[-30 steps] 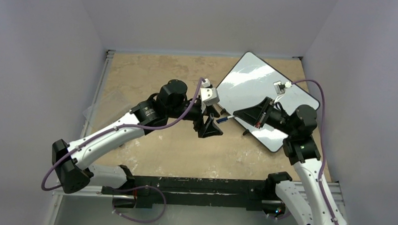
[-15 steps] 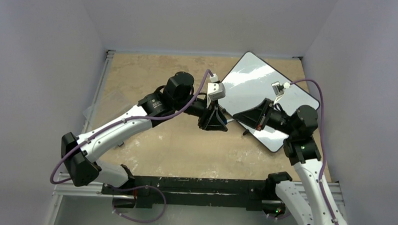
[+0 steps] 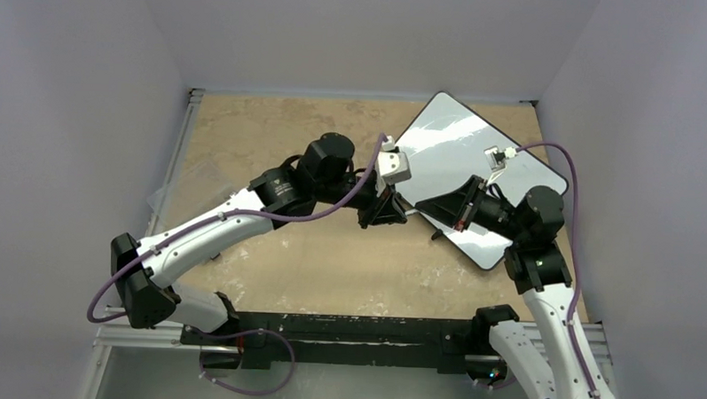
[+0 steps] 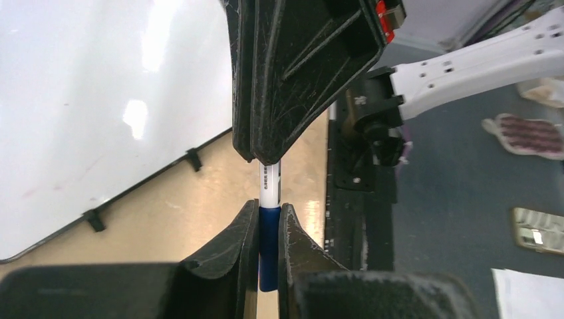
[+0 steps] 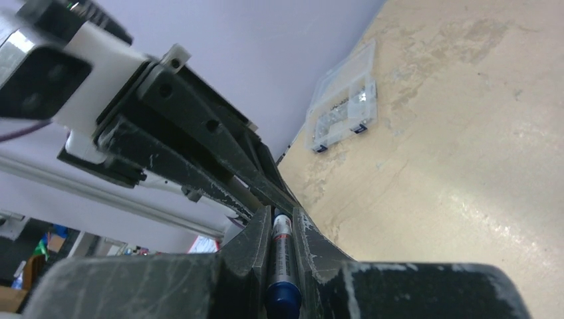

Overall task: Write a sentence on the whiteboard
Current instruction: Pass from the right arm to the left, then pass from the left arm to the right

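The whiteboard (image 3: 440,149) lies tilted at the back right of the table, glossy and blank; no sentence shows on it. My right gripper (image 5: 281,216) is shut on the white barrel of a blue marker (image 5: 280,249) and holds it level above the table, off the board's near-left edge. My left gripper (image 4: 269,211) faces it tip to tip and is shut on the marker's blue cap (image 4: 269,246). In the top view the two grippers (image 3: 401,210) meet just left of the board. The board's black-rimmed edge (image 4: 100,100) fills the left of the left wrist view.
A clear plastic compartment box (image 5: 342,109) sits at the table's left edge, also in the top view (image 3: 186,183). Purple walls close in the table on three sides. The black mounting rail (image 3: 354,328) runs along the near edge.
My left arm has swung right to the marker's end and its jaws have closed on the blue cap. The right arm has held still with the marker.
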